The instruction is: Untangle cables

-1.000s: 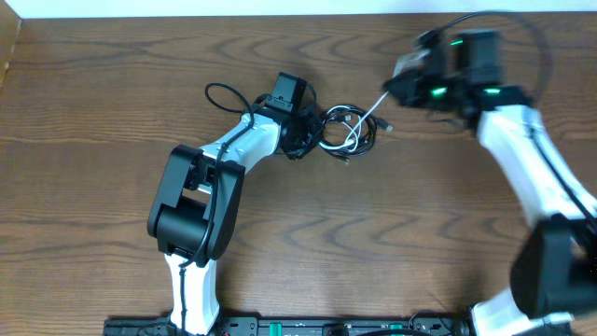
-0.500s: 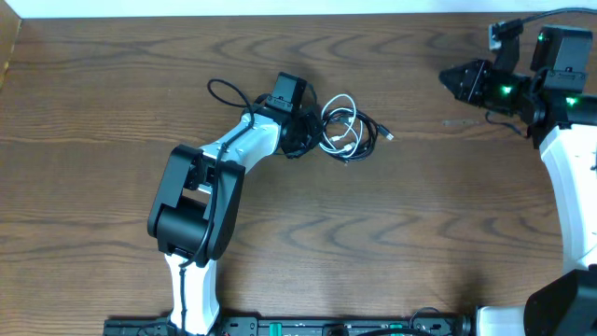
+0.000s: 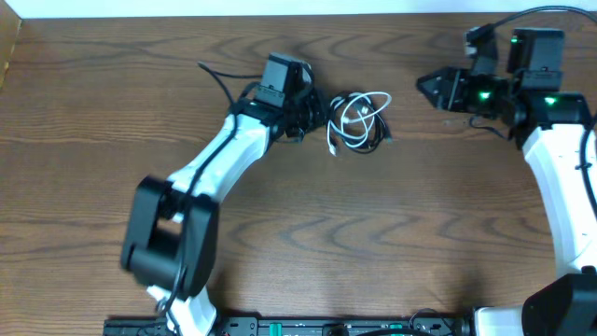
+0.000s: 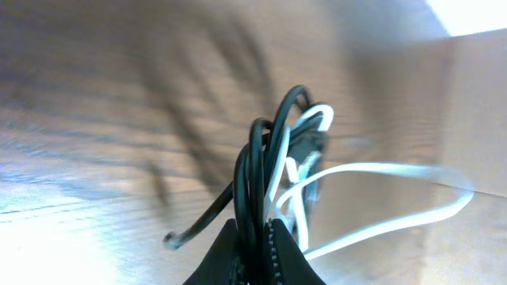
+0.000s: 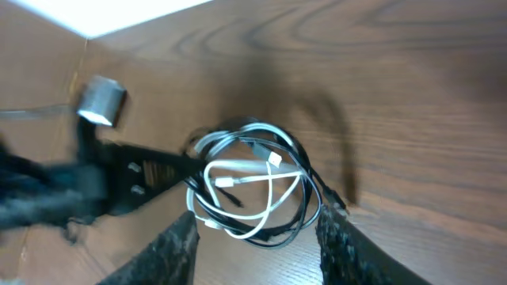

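Observation:
A tangle of one black cable [image 3: 376, 133] and one white cable [image 3: 355, 114] hangs in the air from my left gripper near the back middle. My left gripper [image 3: 312, 116] is at the tangle's left side, shut on loops of the black cable [image 4: 255, 170]; the white cable [image 4: 372, 170] loops beside it. My right gripper [image 3: 424, 86] is open and empty, held to the right of the tangle. Its wrist view shows the white cable [image 5: 268, 184] and black cable [image 5: 277, 233] coiled together ahead of its open fingers [image 5: 257, 237].
The wooden table [image 3: 373, 233] fills the view. A cardboard wall [image 3: 9, 47] stands at the far left edge. My left arm [image 3: 205, 177] stretches diagonally across the left half of the table.
The left arm has stretched out and shifted the tangle a little right and back. The right gripper let the white cable go, swung away right, then came back slightly toward the tangle.

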{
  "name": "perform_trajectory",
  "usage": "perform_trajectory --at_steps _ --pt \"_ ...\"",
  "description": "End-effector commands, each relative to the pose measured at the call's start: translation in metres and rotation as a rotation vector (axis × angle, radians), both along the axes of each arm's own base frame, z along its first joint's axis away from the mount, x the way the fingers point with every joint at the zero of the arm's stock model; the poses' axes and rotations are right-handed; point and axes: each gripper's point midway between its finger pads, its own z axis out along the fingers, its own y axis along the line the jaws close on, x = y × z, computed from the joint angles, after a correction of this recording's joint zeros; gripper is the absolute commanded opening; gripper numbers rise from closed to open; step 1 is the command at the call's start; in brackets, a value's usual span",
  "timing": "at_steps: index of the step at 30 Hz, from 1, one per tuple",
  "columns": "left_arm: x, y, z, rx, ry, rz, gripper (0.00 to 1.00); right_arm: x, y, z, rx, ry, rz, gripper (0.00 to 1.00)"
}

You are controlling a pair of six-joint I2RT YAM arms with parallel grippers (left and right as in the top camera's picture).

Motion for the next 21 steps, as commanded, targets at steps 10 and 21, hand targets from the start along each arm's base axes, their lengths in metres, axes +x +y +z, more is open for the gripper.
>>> perform_trajectory --at_steps 10,21 --pt "-0.014 -0.008 0.06 -0.126 -0.053 -0.037 0.07 -0.004 0.039 -0.019 -0.066 -0.004 0.124 0.55" --pt "-0.015 -0.011 0.064 -0.055 -0.218 -0.185 0.08 -0.003 0.041 -0.024 -0.071 0.003 0.133 0.6"
